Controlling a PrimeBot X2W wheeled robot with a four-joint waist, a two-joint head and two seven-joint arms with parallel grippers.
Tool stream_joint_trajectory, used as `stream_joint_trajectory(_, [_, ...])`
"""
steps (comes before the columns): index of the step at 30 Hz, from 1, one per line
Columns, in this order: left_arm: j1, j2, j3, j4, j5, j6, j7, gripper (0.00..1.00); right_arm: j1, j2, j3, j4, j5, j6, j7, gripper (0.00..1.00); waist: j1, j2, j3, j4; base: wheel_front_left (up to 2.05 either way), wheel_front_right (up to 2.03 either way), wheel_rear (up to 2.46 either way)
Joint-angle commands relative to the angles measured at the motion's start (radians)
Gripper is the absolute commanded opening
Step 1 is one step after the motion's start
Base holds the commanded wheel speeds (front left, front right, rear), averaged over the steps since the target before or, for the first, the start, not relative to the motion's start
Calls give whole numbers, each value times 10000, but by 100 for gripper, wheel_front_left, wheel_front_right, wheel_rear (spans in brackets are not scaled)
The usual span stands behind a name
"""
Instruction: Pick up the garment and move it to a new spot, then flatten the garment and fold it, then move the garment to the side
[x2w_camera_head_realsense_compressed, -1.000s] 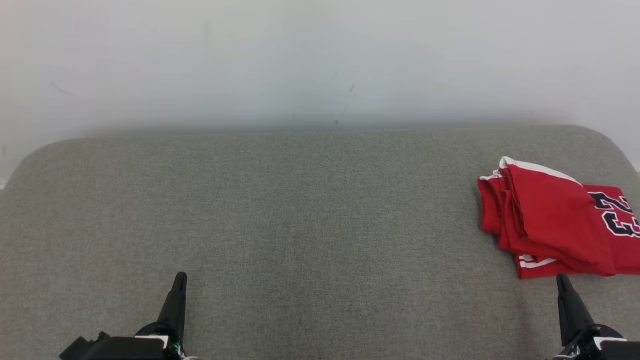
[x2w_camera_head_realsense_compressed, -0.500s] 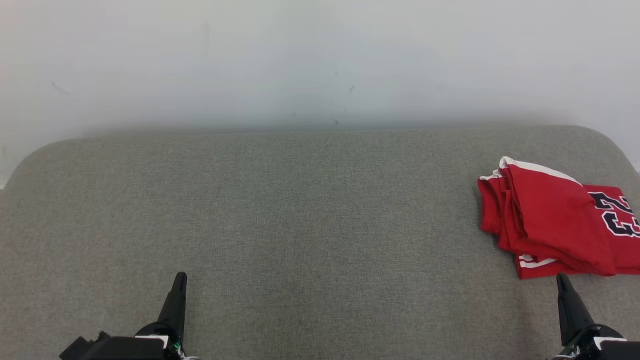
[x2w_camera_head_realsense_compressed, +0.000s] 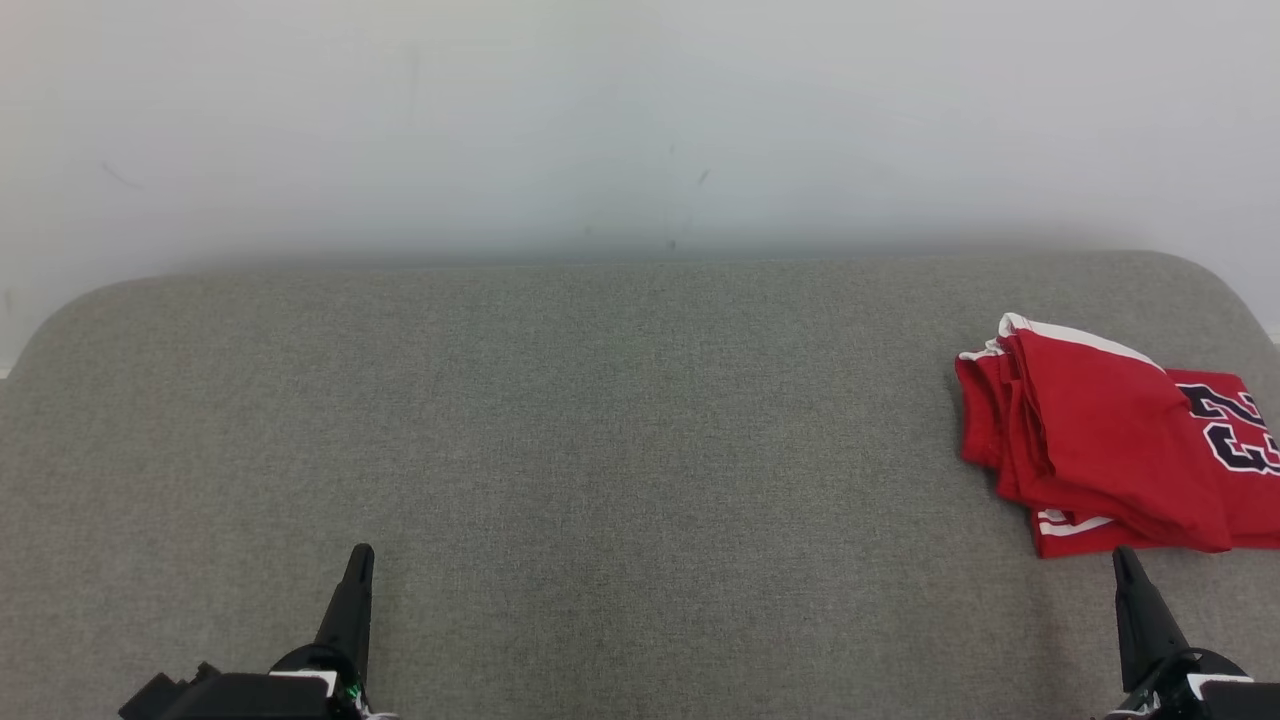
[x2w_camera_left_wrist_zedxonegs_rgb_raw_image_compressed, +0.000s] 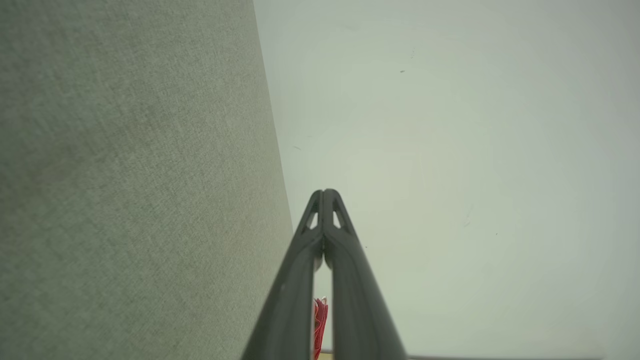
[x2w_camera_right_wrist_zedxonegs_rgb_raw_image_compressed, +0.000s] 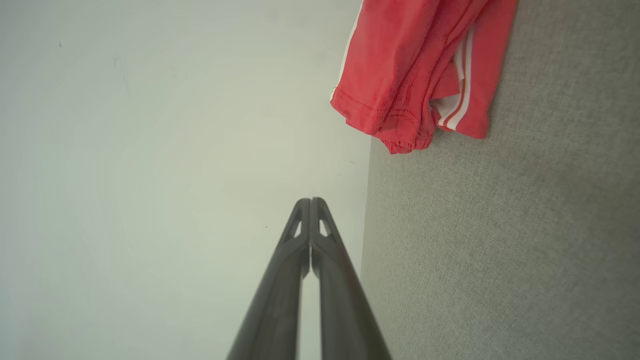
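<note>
Head view: red garment (x2w_camera_head_realsense_compressed: 1100, 450) lies at the far right of the grey surface (x2w_camera_head_realsense_compressed: 600, 450), its right part cut by the frame edge. Right fingers (x2w_camera_head_realsense_compressed: 1122, 562) are pressed together with nothing between them, tip pointing at the garment's near hem, just short of it. Left fingers (x2w_camera_head_realsense_compressed: 358, 562) are likewise pressed together and empty, at the lower left, well apart from the cloth, with bare surface between. The garment is folded in several layers, a broad red panel on top, white trim at the far edge, white stripes at the near hem and dark white-edged numerals on the right. A pale wall (x2w_camera_head_realsense_compressed: 600, 120) stands behind. Left wrist view: the fingers (x2w_camera_left_wrist_zedxonegs_rgb_raw_image_compressed: 325, 197) meet at the tips, and a sliver of red (x2w_camera_left_wrist_zedxonegs_rgb_raw_image_compressed: 320, 320) shows low between them, far off. Right wrist view: the fingers (x2w_camera_right_wrist_zedxonegs_rgb_raw_image_compressed: 311, 205) are together at the tips, and the garment (x2w_camera_right_wrist_zedxonegs_rgb_raw_image_compressed: 400, 75) lies ahead and to one side of them, clear of contact, with stitched hems bunched and white stripes showing. Against the head views of a second and half a second ago: garment and both pairs of fingers are in the same places, with no shift seen.
</note>
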Motion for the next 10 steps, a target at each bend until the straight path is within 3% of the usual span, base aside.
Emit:
stream_joint_trajectory(1, [-50,-1,6,-12,-46,-34,-1,0,-45,-10,-2,-21,30,-21,29,0,0,0,0,0,0,0,0])
stream_joint_trajectory(10, [-50,-2,5,-12,-47,-34,-2,0,-45,-9,-2,-21,30,-21,28,0,0,0,0,0,0,0,0])
